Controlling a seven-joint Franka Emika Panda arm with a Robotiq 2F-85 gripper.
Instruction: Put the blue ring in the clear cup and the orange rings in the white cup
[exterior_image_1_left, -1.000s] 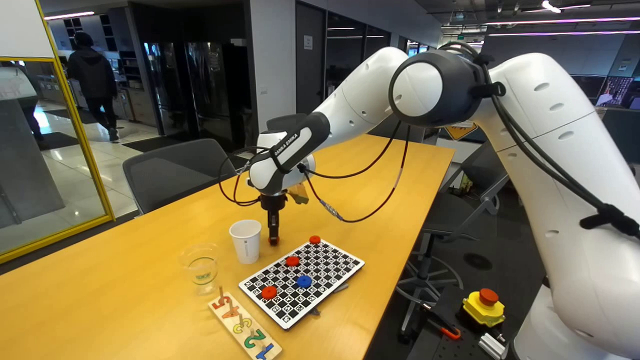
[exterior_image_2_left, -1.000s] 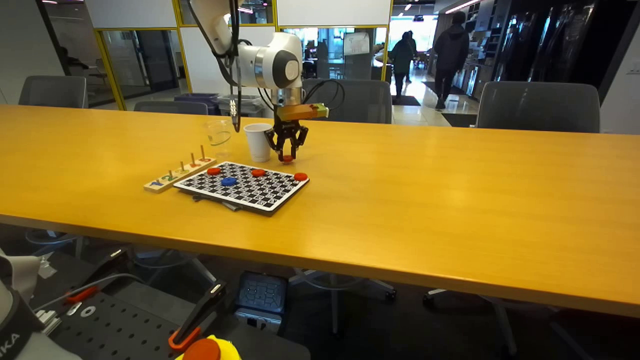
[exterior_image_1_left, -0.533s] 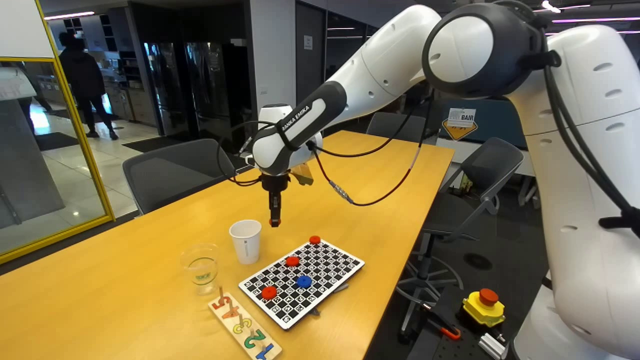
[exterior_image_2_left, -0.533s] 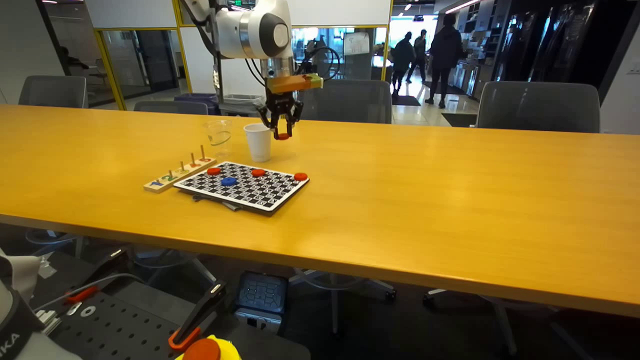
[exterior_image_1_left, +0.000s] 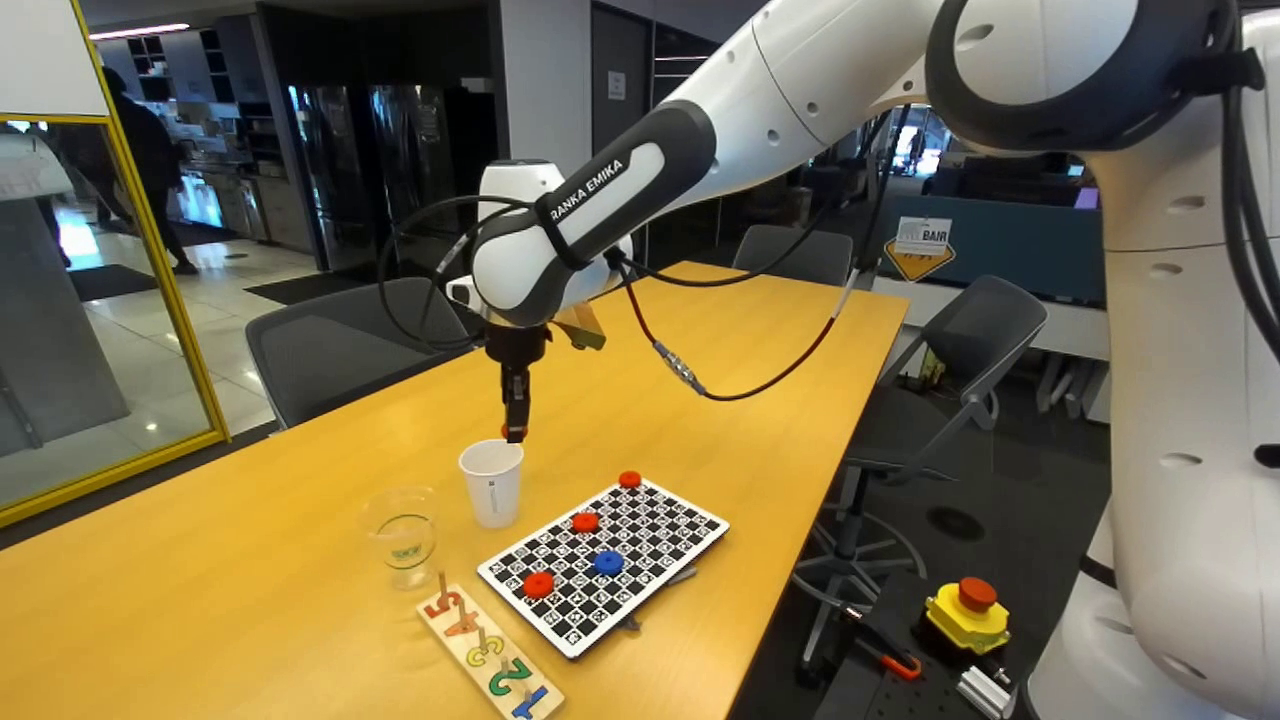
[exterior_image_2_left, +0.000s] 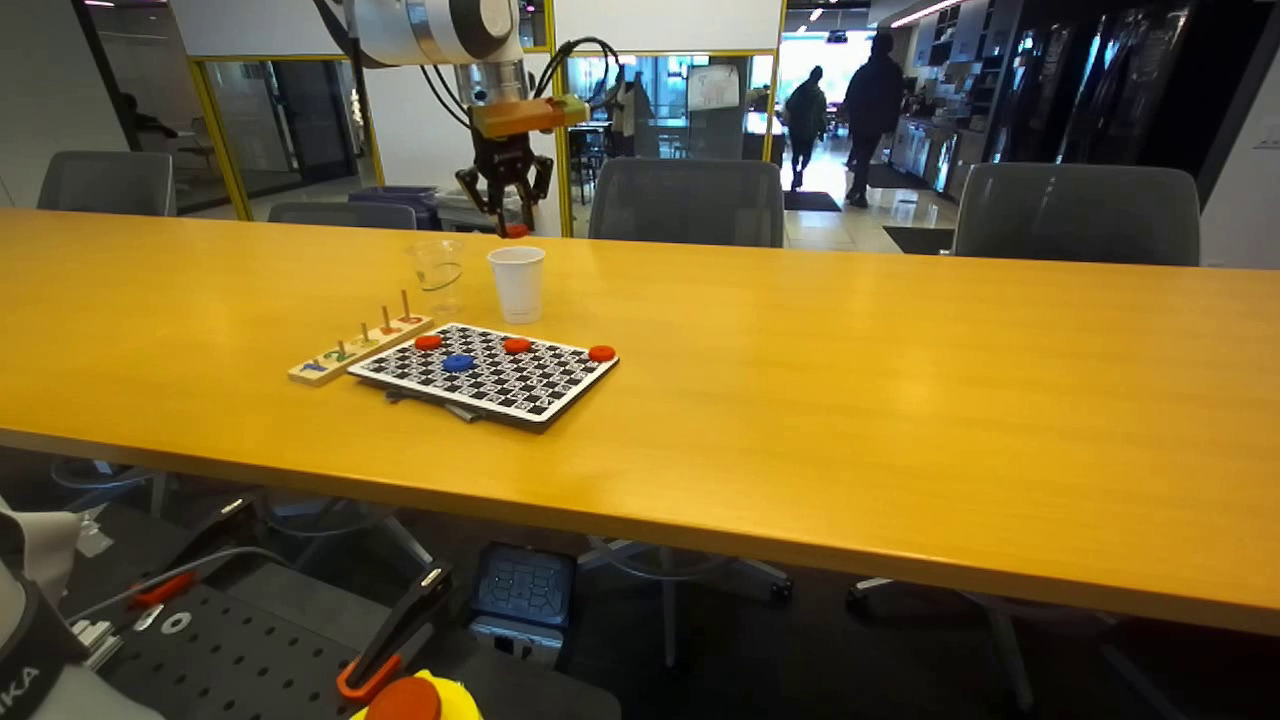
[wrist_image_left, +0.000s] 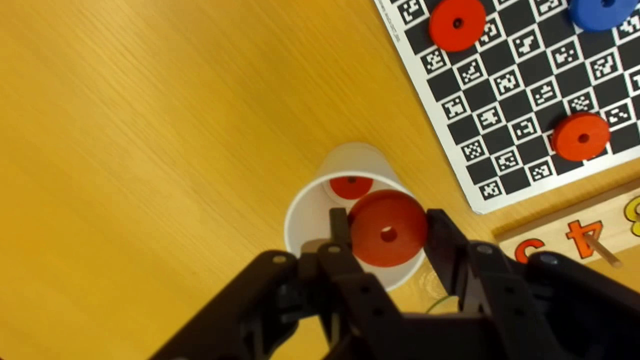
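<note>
My gripper (wrist_image_left: 388, 220) is shut on an orange ring (wrist_image_left: 387, 252), held above the white cup (wrist_image_left: 356, 159). In the wrist view the held ring overlaps the cup's opening, and another orange ring (wrist_image_left: 351, 188) lies at the bottom inside. The white cup stands upright in both exterior views (exterior_image_1_left: 493, 492) (exterior_image_2_left: 518, 288). The clear cup (exterior_image_1_left: 398, 545) stands beside it; only a sliver shows in the wrist view. The blue ring (exterior_image_1_left: 608, 563) lies on the checkerboard (exterior_image_1_left: 655, 530) with three orange rings (exterior_image_1_left: 538, 585) (exterior_image_1_left: 586, 522) (exterior_image_1_left: 629, 480).
A wooden number board with upright pegs (exterior_image_1_left: 490, 650) lies next to the checkerboard, in front of the clear cup. A grey tool (exterior_image_2_left: 462, 412) sticks out from under the checkerboard. Chairs (exterior_image_2_left: 685, 200) stand along the table's far side.
My gripper has lifted the orange ring up from the table beside the white cup and carried it over to above that cup. The cups and the rings on the checkerboard have not moved.
</note>
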